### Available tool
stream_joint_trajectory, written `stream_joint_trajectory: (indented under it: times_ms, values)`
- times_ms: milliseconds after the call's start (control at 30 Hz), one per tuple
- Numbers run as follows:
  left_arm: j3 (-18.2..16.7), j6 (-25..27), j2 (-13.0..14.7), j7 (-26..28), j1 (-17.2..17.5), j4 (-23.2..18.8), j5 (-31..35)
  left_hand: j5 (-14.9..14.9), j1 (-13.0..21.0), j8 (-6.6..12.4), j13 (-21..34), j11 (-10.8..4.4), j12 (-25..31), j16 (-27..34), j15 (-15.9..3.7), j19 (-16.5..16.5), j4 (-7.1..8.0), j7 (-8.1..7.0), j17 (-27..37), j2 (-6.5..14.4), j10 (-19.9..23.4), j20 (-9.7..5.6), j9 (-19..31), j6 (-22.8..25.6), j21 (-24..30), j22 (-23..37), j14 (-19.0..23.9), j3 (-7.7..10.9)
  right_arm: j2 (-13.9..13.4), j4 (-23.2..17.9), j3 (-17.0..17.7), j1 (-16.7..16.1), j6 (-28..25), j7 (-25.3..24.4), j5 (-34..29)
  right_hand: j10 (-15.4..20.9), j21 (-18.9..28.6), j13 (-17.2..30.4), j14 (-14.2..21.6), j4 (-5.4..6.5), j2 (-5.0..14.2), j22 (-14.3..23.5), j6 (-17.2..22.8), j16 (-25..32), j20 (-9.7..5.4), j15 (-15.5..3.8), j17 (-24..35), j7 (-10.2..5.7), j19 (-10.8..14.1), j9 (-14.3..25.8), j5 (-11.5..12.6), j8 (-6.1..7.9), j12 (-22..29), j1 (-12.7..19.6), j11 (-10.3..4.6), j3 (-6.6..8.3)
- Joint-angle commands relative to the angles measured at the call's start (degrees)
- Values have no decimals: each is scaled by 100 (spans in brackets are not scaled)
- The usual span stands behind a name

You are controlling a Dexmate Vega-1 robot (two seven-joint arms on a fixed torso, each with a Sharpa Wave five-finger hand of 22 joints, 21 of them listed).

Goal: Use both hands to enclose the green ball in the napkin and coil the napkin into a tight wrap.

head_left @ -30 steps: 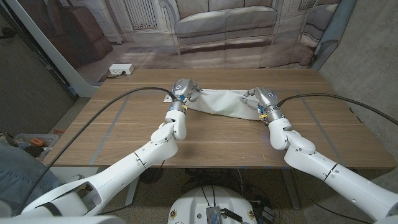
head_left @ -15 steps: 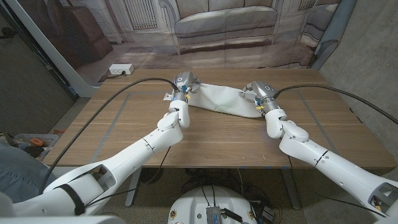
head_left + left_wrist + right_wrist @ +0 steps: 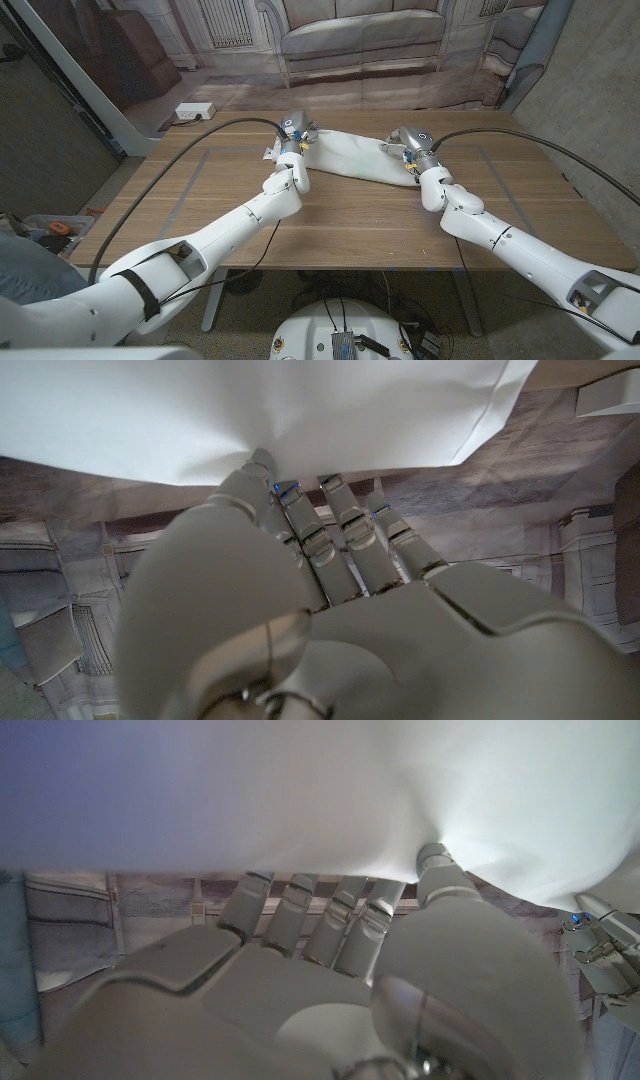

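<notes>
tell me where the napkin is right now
In the head view the napkin lies stretched across the far middle of the table, its ends gripped by the left robot hand and the right robot hand.

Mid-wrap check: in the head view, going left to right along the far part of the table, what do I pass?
Left hand gripping one end of the white napkin → the napkin's sagging middle → right hand gripping the other end → bare wooden table. No green ball is visible.

matt white cloth napkin (image 3: 352,159); wood-grain table (image 3: 340,220)
</notes>
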Motion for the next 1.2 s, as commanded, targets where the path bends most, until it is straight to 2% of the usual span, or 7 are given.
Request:
stream_joint_trajectory:
  times_ms: [33,167,300,567,733,933,1200]
  values:
    - [407,204,-568,739,-548,1415,-177,-23,-46,-8,23,-20,3,-28,-188,22,-5,77,7,-10,36,64,30,90,52,15,44,36,303,864,-354,482,143,-53,-3,27,24,7,44,12,13,10,57,-24,-12,-320,7,-6,-30,5,8,-17,-13,-17,1,14]
    - [709,201,-740,852,-753,1968,-120,-27,-61,-10,26,-17,-4,-38,-185,16,-9,44,5,-38,21,61,29,106,48,18,26,40,378,1075,-421,568,96,-69,47,27,25,7,51,11,13,11,59,-22,-9,-322,7,-7,-40,5,9,-19,-17,-17,1,14]
    - [1068,331,-799,587,-917,2263,-45,-25,-61,-21,34,-16,-11,-60,-204,-33,-24,13,1,-65,2,67,28,116,29,22,-37,61,374,1159,-474,584,44,-44,108,27,23,8,56,10,12,11,60,-22,-10,-326,7,-7,-57,4,11,-21,-21,-16,2,14]
    - [1466,436,-790,270,-1018,2458,-22,-22,-92,-73,49,-19,-34,-87,-205,-100,-38,-71,2,-139,-65,70,29,72,11,29,-211,95,314,1170,-574,572,-60,12,157,26,24,8,49,7,9,12,60,-26,-10,-333,6,-8,-68,3,13,-24,-24,-12,2,14]
    - [1651,633,-666,7,-1038,2243,62,-23,-153,-97,46,-19,-54,-98,-191,-176,-34,-91,3,-225,-117,79,31,50,-11,31,-317,77,240,1076,-616,539,-146,53,142,26,27,8,49,4,4,12,58,-28,-1,-337,6,-8,-77,3,15,-28,-29,-10,2,13]
    - [1710,865,-522,-108,-1028,1926,157,12,-299,-251,15,-31,-128,-105,-172,-385,-4,-182,13,-370,-409,137,52,-279,-39,37,-677,61,170,954,-623,502,-187,68,142,24,29,8,33,1,-7,12,54,-36,9,-341,5,-7,-89,2,16,-33,-36,-12,2,7]
    - [1772,1167,-145,-615,-944,1101,293,45,-524,-366,-18,-22,-175,-103,-132,-663,61,-247,28,-533,-796,219,78,-652,-58,43,-1172,-21,42,780,-699,484,-266,152,-29,-15,50,5,-47,12,-136,13,-20,-62,41,-345,12,2,-127,-3,25,-84,-85,-95,7,-79]
